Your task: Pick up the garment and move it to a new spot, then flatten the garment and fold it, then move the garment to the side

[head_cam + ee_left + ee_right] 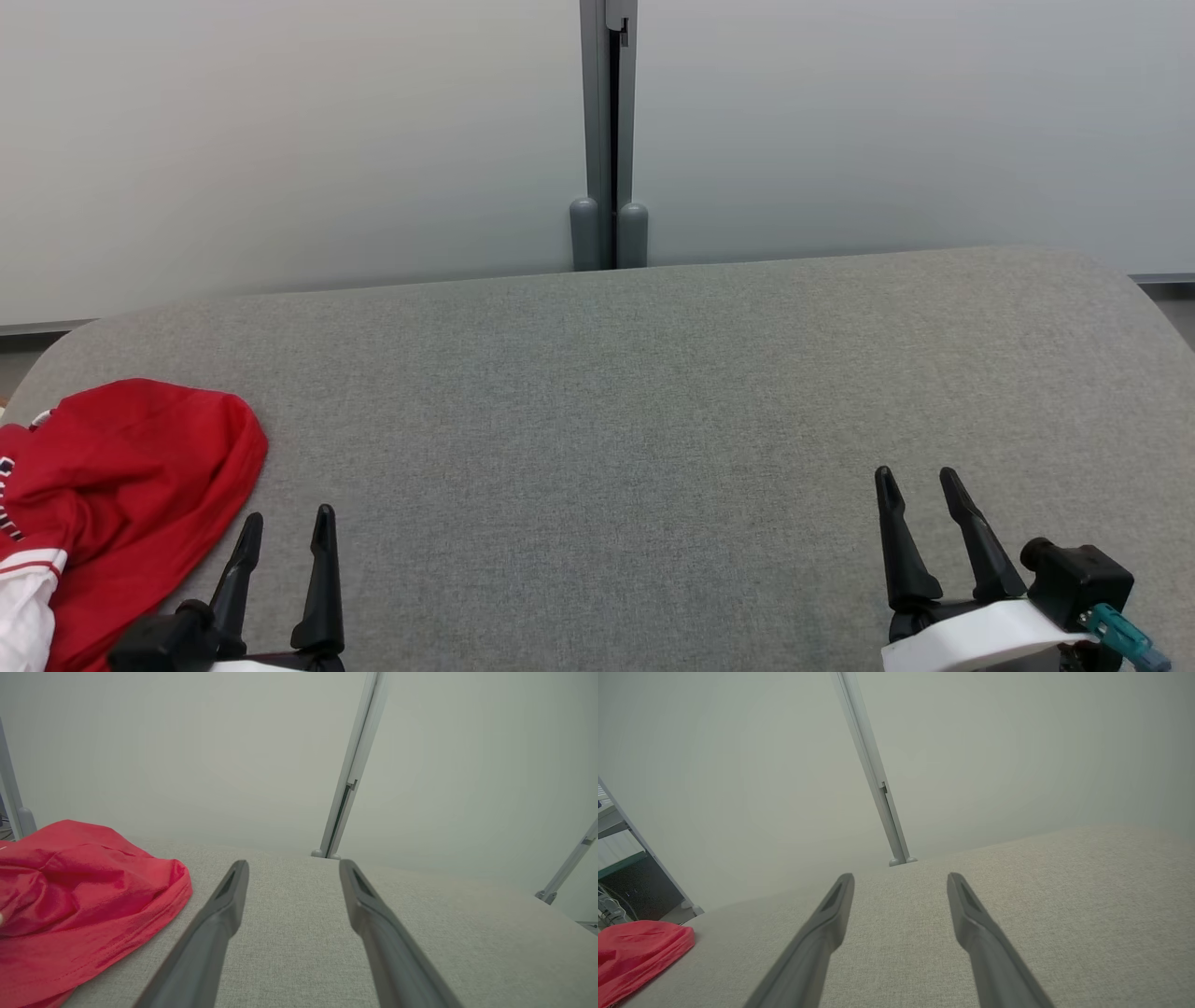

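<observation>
Nothing looked done yet: the garment (131, 485) lay crumpled at the left edge of the desk (597, 420), seemingly untouched, though partly out of frame. The left claw (288, 518) just beside it and the right claw (917, 476), well apart, both gaped empty.

A big grey cloth table (607, 401) with round corners sits in front of a plain pale wall (280, 140), a thin grey post (609, 112) runs up the wall's middle, and a dark shelf (640, 891) with some wires (609, 907) stands off at one side.
</observation>
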Controlling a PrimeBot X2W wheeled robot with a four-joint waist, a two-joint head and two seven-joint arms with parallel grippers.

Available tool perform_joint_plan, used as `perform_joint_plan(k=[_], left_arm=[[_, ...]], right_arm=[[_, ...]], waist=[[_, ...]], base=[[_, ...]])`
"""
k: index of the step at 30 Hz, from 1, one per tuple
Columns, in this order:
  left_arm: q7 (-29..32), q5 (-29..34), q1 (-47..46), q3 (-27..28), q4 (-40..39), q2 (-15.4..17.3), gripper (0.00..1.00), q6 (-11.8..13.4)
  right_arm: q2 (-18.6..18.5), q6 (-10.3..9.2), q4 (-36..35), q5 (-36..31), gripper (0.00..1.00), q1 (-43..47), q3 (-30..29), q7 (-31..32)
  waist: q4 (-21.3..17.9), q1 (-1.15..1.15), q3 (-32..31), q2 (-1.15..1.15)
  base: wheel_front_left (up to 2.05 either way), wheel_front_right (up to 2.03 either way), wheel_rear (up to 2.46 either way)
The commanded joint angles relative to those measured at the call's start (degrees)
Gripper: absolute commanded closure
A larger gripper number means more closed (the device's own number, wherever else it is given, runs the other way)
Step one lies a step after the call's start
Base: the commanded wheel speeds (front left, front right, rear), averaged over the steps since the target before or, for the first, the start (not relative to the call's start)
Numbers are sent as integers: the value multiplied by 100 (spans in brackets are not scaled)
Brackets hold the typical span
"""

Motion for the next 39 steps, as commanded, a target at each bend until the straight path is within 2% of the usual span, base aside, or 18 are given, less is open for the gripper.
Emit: perform_joint_plan(k=[1, 28, 39], left_arm=[[-49, 148, 3, -11, -4, 30, 0, -21], [-336, 1236, 140, -14, 159, 41, 0, -6], [-329, 1220, 169, -10, 180, 41, 0, -20]], right_arm=[[-31, 2, 0, -139, 0, 37, 24, -70], [-38, 1, 23, -1183, 0, 101, 216, -364], [-36, 1, 47, -1131, 0, 99, 219, -355]], waist=[[-4, 0, -13, 0], [-13, 0, -84, 0], [5, 0, -92, 0]], base=[[0, 0, 0], [0, 0, 0], [0, 0, 0]])
